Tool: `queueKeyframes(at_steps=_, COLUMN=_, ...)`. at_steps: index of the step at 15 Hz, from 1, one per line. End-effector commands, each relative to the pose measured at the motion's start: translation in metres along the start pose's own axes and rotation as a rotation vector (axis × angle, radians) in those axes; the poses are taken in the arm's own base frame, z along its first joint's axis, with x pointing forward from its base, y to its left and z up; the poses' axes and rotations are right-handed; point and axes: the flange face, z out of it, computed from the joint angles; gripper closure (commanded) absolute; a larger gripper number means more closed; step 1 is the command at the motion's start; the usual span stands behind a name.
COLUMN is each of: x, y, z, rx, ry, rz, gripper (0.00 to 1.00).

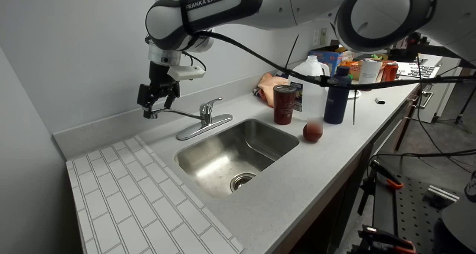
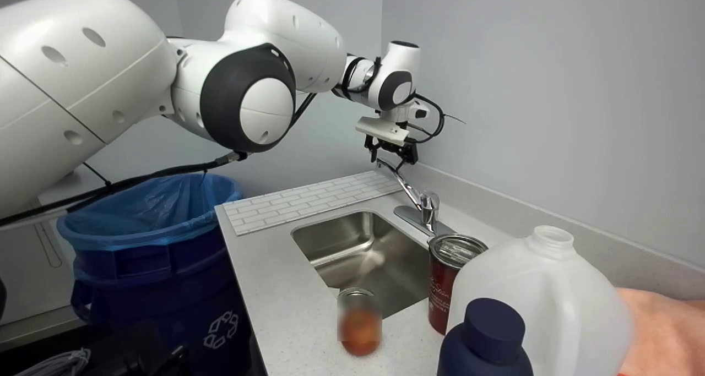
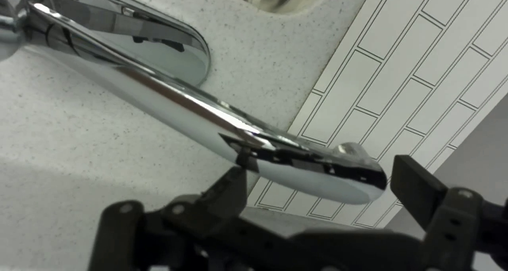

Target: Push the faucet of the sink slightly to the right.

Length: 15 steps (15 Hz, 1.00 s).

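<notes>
The chrome faucet stands on a plate behind the steel sink. Its spout points away from the basin, over the white tiled strip; the faucet also shows in an exterior view. In the wrist view the spout runs from the upper left to its tip between my fingers. My gripper is open at the spout's end; it shows in both exterior views. The left finger lies at the spout's edge and the right finger just beyond the tip. I cannot tell whether either touches.
A wall and backsplash stand close behind the faucet. The tiled strip lies beside the sink. A red tumbler, clear jug, dark blue bottle and red apple-like fruit stand on the counter. A blue-lined bin stands beside the counter.
</notes>
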Motion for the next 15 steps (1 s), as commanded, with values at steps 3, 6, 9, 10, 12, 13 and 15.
queueKeyframes(at_steps=3, x=0.009, y=-0.055, z=-0.001, rx=-0.064, ry=0.070, rz=-0.102, gripper=0.00)
queueKeyframes(at_steps=6, x=0.008, y=-0.065, z=0.005, rx=-0.057, ry=0.058, rz=-0.098, gripper=0.00)
queueKeyframes(at_steps=9, x=0.004, y=-0.052, z=0.011, rx=-0.067, ry=0.035, rz=-0.067, gripper=0.00)
queueKeyframes(at_steps=10, x=0.002, y=-0.046, z=0.015, rx=-0.069, ry=0.022, rz=-0.047, gripper=0.00)
queueKeyframes(at_steps=12, x=-0.003, y=-0.035, z=0.019, rx=-0.067, ry=-0.005, rz=-0.006, gripper=0.00)
queueKeyframes(at_steps=13, x=-0.006, y=-0.031, z=0.021, rx=-0.059, ry=-0.025, rz=0.016, gripper=0.00)
queueKeyframes(at_steps=15, x=-0.011, y=-0.025, z=0.024, rx=-0.057, ry=-0.045, rz=0.045, gripper=0.00)
